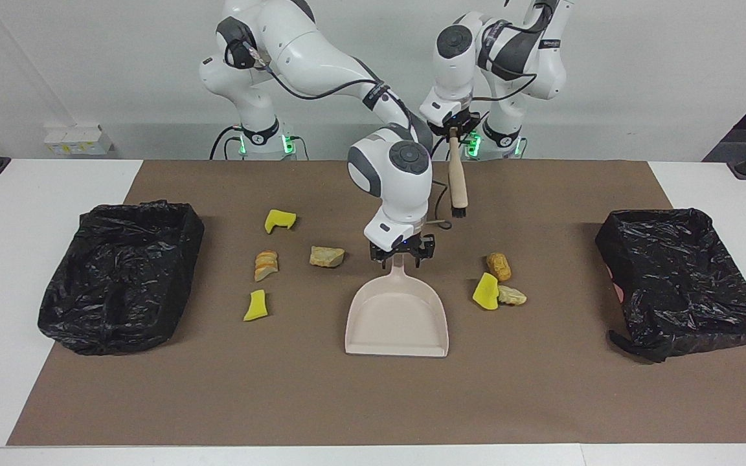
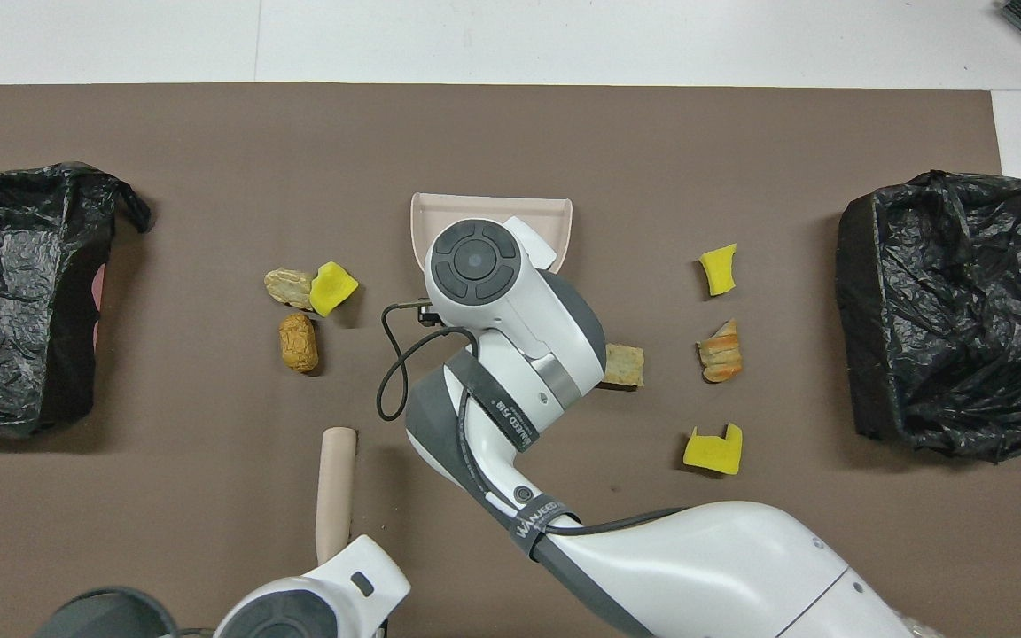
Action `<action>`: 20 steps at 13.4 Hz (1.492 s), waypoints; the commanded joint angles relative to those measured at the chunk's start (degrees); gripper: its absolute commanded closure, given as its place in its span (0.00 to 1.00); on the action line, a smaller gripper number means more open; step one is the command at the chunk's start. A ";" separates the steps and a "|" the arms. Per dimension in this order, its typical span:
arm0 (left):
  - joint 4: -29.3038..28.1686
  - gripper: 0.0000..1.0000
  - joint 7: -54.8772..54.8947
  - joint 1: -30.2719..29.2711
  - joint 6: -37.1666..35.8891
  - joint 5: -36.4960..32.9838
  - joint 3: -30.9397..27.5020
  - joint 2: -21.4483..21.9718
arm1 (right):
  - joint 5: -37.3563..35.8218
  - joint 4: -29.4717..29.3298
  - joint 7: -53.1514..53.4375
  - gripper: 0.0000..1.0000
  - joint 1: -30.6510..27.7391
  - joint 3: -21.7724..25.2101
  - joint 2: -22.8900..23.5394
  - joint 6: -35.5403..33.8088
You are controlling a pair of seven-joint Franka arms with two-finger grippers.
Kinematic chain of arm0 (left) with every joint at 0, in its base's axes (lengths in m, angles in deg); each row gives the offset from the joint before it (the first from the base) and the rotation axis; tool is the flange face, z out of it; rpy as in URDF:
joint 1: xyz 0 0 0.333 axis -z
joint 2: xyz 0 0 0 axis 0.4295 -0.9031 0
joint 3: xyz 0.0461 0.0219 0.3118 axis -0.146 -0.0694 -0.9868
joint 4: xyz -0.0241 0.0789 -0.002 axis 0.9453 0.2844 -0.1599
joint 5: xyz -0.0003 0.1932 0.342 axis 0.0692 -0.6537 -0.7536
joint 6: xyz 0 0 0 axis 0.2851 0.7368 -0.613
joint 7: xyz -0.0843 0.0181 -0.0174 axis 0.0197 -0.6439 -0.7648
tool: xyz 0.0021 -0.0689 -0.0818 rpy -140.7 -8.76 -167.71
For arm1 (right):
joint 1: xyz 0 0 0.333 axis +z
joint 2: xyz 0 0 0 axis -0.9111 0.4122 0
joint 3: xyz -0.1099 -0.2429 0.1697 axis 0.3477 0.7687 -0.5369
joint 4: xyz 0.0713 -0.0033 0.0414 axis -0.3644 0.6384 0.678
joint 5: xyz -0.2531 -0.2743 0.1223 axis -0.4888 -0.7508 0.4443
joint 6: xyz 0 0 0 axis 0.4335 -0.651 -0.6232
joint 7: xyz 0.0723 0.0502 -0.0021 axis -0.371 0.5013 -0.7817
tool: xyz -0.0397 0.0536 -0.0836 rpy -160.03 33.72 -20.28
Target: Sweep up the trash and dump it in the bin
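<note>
While nothing is swept yet, the parts stand so:
Left gripper: clamped on the brush, which hangs bristles down, ready to sweep.
Right gripper: low at the dustpan handle, fingers astride it; it does not grip yet.
Dustpan: flat on the mat, mouth away from the robots.
Trash: seven scraps, four toward one bin, three toward the other bin.

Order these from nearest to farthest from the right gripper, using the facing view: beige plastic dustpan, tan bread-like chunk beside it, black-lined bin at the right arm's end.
1. Beige plastic dustpan, under the right gripper.
2. Tan bread-like chunk, beside it.
3. Black-lined bin, at the table's end.
</note>
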 commanded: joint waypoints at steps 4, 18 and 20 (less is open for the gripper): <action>6.09 1.00 10.72 -16.26 -1.48 -3.79 0.40 -3.46 | -1.28 1.27 1.64 0.51 -0.33 -0.01 -0.05 0.58; 22.63 1.00 18.12 -34.48 4.59 -7.40 0.23 -21.15 | -1.10 2.07 -17.83 1.00 -2.09 -0.01 -3.65 -0.65; 22.37 1.00 18.56 -34.48 5.03 -7.40 0.23 -21.15 | -1.36 5.92 -25.13 1.00 -2.70 0.08 -5.40 -0.39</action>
